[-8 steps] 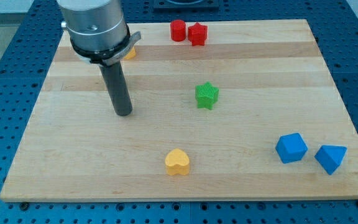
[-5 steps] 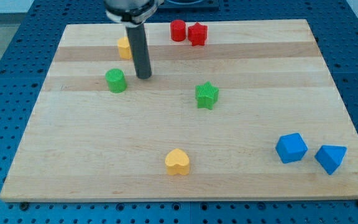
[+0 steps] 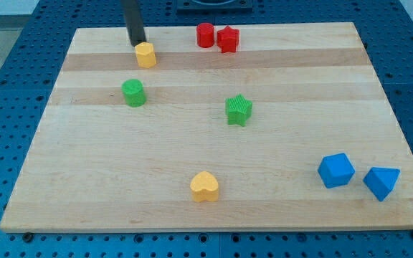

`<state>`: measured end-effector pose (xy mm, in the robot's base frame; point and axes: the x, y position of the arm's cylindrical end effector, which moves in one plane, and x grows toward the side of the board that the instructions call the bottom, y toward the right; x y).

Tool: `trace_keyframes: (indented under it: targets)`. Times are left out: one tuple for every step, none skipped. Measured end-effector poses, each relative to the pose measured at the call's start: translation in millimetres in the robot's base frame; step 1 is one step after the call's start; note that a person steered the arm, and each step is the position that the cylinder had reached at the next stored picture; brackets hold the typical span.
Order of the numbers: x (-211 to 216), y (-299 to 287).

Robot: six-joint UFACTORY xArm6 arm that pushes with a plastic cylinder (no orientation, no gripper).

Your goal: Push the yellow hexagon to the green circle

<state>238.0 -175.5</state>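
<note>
The yellow hexagon point(image 3: 145, 54) sits near the board's top left. The green circle point(image 3: 133, 93) stands below it and slightly to the left, a short gap apart. My tip point(image 3: 137, 43) is at the view's top, just above and left of the yellow hexagon, touching or nearly touching its upper left side. The rod runs up out of the frame.
A red circle point(image 3: 205, 34) and a red star point(image 3: 227, 39) sit together at the top middle. A green star point(image 3: 239, 110) is at the centre. A yellow heart point(image 3: 205, 186) lies near the bottom edge. A blue cube point(image 3: 335, 170) and a blue wedge-like block point(image 3: 381, 182) sit at the bottom right.
My tip has moved from the board's left middle up to the top edge, ending above and left of the yellow hexagon. No block has visibly moved.
</note>
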Motion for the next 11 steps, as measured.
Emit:
trace_keyframes:
  targets:
    - [2.5, -11.9]
    - [17.0, -7.3]
    - [25.8, 19.9]
    - [27.5, 56.2]
    - [33.4, 85.0]
    - [50.5, 93.3]
    - [70.1, 89.5]
    - [70.1, 80.1]
    - [70.2, 65.9]
    - [70.2, 52.9]
    - [74.7, 50.5]
